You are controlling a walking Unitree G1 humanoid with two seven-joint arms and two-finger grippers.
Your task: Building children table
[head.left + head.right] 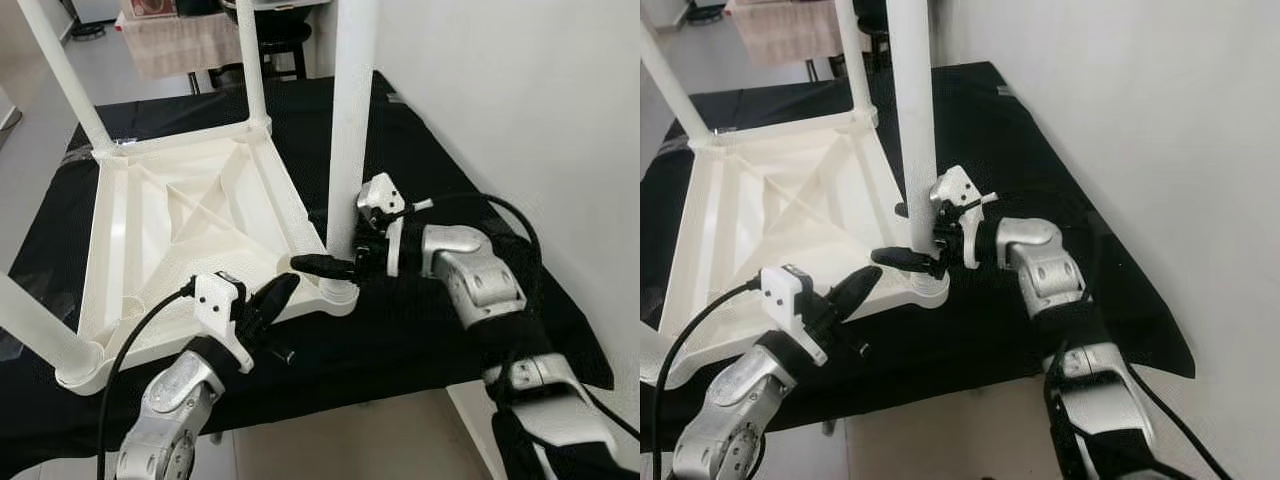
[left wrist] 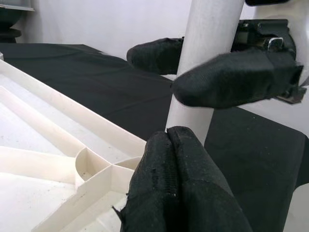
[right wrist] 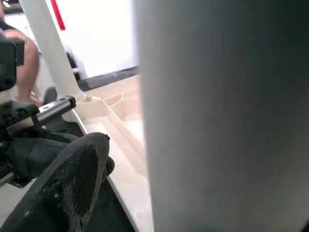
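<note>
A white children's table [image 1: 110, 230] lies upside down on a black cloth, its legs pointing up. My right gripper [image 1: 335, 258] is open around the near right leg [image 1: 350, 120] just above its corner socket, one finger in front of the leg and one behind it. In the left wrist view both of those fingers [image 2: 236, 79] stand open on either side of the leg [image 2: 207, 43]. My left gripper [image 1: 283, 289] is shut with nothing in it. Its tip hovers over the table's near rim, close to that same corner.
Three more legs stand up: far left [image 1: 60, 70], far right [image 1: 252, 60] and near left [image 1: 30, 325]. The black cloth [image 1: 430, 160] ends at the worktable's front edge. A white wall [image 1: 540, 90] runs along the right. A stool [image 1: 280, 35] stands behind.
</note>
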